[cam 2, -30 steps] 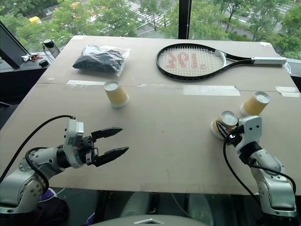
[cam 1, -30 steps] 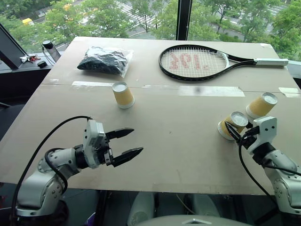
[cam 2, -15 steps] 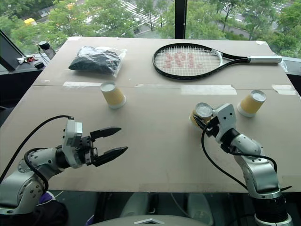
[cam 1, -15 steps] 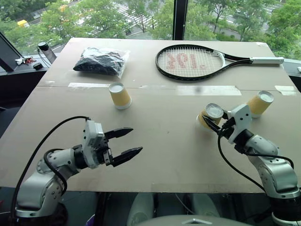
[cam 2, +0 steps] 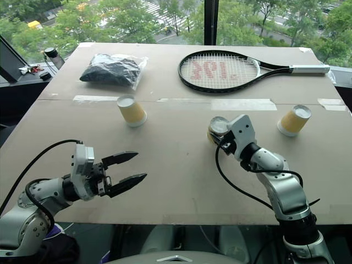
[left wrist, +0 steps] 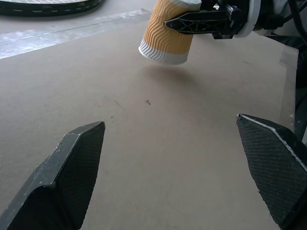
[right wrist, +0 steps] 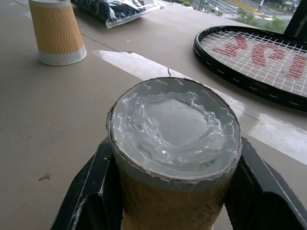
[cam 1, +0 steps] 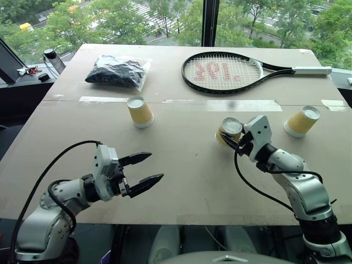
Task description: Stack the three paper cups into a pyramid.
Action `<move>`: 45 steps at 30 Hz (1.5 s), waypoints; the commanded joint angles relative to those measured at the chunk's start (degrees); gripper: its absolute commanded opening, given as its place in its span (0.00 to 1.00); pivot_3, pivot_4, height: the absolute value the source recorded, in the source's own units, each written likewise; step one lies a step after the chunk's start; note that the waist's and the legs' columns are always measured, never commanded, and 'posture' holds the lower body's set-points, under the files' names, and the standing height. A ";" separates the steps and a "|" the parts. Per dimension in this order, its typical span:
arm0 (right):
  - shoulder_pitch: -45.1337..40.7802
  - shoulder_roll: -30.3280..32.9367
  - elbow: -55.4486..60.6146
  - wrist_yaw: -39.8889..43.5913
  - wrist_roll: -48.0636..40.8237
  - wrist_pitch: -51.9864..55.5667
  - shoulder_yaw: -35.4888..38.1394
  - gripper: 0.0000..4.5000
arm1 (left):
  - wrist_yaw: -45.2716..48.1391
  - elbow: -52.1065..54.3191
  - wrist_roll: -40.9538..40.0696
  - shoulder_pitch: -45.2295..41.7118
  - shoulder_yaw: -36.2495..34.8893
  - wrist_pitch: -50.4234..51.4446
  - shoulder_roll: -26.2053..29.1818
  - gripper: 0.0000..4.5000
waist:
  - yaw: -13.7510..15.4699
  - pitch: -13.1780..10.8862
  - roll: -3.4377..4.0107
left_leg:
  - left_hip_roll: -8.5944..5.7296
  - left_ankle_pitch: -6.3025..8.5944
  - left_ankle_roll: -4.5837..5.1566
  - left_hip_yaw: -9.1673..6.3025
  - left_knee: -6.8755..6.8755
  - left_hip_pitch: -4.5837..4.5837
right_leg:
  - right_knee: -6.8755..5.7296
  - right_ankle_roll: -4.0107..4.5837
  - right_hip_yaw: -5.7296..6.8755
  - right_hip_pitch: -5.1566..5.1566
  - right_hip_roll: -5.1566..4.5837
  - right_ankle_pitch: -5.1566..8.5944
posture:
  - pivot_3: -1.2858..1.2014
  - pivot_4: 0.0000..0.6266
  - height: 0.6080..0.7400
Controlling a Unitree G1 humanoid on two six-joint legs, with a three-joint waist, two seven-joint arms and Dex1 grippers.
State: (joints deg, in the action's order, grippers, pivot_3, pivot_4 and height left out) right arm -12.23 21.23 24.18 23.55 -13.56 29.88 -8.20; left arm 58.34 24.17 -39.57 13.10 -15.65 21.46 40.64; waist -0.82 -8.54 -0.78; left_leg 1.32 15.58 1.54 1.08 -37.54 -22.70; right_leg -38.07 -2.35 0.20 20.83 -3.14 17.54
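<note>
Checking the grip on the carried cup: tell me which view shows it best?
The left wrist view: the held cup hangs upside down above the table, the right gripper across its ribbed side. The right wrist view shows its base between the fingers; the eye views show it small.

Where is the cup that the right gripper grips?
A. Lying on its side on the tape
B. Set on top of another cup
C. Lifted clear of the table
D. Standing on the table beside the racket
C: the right gripper is shut on the cup, whose lower rim hangs above the table.
</note>
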 commanded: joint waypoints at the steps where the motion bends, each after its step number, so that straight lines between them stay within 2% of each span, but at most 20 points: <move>1: -2.18 -1.26 -0.56 -0.04 0.96 -0.82 -0.89 0.43 | -0.18 1.53 -0.11 0.49 -1.57 -1.32 -0.19 1.00 | 0.00 0.00 0.00 | 0.00 0.00 0.00 0.00 0.00 0.00 | 0.00 0.00 0.00 0.00 0.00 0.00 | 0.52 0.24 1.00; 4: -2.89 -2.09 -3.86 0.04 2.22 -1.66 -2.01 0.43 | -1.03 0.61 0.28 0.43 -1.48 -1.43 -0.59 1.00 | 0.00 0.00 0.00 | 0.00 0.00 0.00 0.00 0.00 0.00 | 0.00 0.00 0.01 0.01 0.01 0.00 | 0.52 0.24 1.00; 7: -2.63 -2.47 -6.46 0.79 2.48 -2.29 -2.11 0.74 | -3.09 -0.87 0.56 -1.05 -1.82 -1.18 -1.18 1.00 | 0.17 0.00 -0.01 | -0.01 0.00 0.00 -0.01 0.00 -0.02 | 0.01 0.00 0.03 0.01 0.01 0.00 | 0.52 0.24 1.00; 8: -2.61 -2.38 -6.59 0.87 2.60 -2.47 -1.95 0.89 | -3.46 -1.11 0.55 -1.32 -1.92 -1.11 -1.23 1.00 | 0.15 0.00 -0.01 | -0.02 0.00 0.00 0.00 0.00 -0.02 | 0.00 0.00 0.03 0.01 0.01 0.00 | 0.52 0.24 1.00; 10: -2.32 -1.78 -5.39 1.64 1.87 -2.88 -0.67 0.99 | -5.29 -2.88 1.71 -2.65 -2.36 -1.72 -1.53 1.00 | 0.09 0.00 0.00 | -0.02 0.00 0.00 0.00 0.00 -0.01 | 0.00 0.00 0.03 0.01 0.01 0.00 | 0.52 0.24 1.00; 15: -0.61 0.15 0.57 6.39 -3.27 -4.19 3.09 0.99 | -9.72 -6.53 2.73 -6.48 -3.69 -0.12 -1.58 1.00 | 0.13 -0.01 -0.01 | -0.02 0.01 0.01 -0.01 0.00 -0.04 | 0.00 -0.01 0.04 0.03 0.04 0.00 | 0.52 0.24 1.00; 19: 3.69 5.85 7.70 15.00 -11.00 -4.81 7.97 0.99 | -10.95 -11.85 3.68 -11.55 -4.86 0.48 0.01 1.00 | 0.44 -0.02 -0.03 | -0.02 0.01 0.02 -0.04 0.00 -0.07 | 0.01 -0.02 0.09 0.02 0.01 -0.01 | 0.52 0.24 1.00; 22: 7.89 11.06 12.06 21.63 -17.49 -5.68 13.11 0.99 | -11.64 -17.99 5.96 -18.14 -4.20 0.53 1.87 1.00 | 0.30 -0.01 -0.10 | -0.03 0.02 0.03 -0.08 0.00 -0.07 | 0.03 -0.02 0.14 0.00 0.02 -0.01 | 0.52 0.24 1.00; 25: 10.28 13.75 14.35 23.64 -21.28 -5.51 16.95 0.99 | -13.08 -23.61 8.71 -25.25 -2.60 1.34 2.90 1.00 | 0.35 -0.04 -0.16 | -0.03 0.02 0.04 -0.12 0.00 -0.06 | 0.00 -0.02 0.17 -0.03 0.03 -0.01 | 0.52 0.24 1.00; 29: 13.24 15.58 17.71 24.41 -24.81 -5.56 20.07 0.99 | -13.37 -31.64 12.64 -34.55 1.07 1.48 2.99 1.00 | 0.30 -0.04 -0.17 | -0.05 0.02 0.03 -0.11 -0.02 -0.05 | -0.02 -0.03 0.26 -0.04 0.10 -0.01 | 0.52 0.24 1.00; 34: 17.38 15.51 20.82 22.64 -25.09 -6.50 21.01 0.99 | -14.22 -42.46 17.08 -45.47 5.20 -0.11 0.64 1.00 | 0.29 -0.07 -0.26 | -0.05 -0.06 -0.09 -0.06 -0.05 -0.11 | 0.00 -0.04 0.30 0.00 0.13 -0.02 | 0.52 0.24 1.00; 40: 20.40 14.86 23.61 20.71 -27.19 -6.94 22.21 0.99 | -12.68 -51.08 21.60 -51.62 8.37 -4.32 -1.61 1.00 | 0.25 -0.08 -0.30 | -0.04 -0.11 -0.18 0.00 -0.16 -0.13 | -0.03 -0.05 0.30 0.01 0.15 -0.02 | 0.52 0.24 1.00; 45: 22.69 15.02 24.97 20.13 -27.83 -7.53 22.54 0.99 | -11.32 -55.22 23.34 -53.45 9.28 -6.33 -2.41 1.00 | 0.34 -0.09 -0.32 | -0.04 -0.12 -0.20 -0.02 -0.26 -0.18 | -0.04 -0.05 0.31 0.00 0.15 -0.02 | 0.52 0.24 1.00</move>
State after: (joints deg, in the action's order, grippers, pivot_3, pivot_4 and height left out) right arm 10.12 36.21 46.85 44.24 -40.59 23.64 12.46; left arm 46.46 -30.62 -16.89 -38.71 -6.08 16.81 37.76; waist -0.48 -8.63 -1.10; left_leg 1.28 15.46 1.34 1.06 -37.82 -22.88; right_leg -38.11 -2.40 0.51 20.83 -2.99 17.52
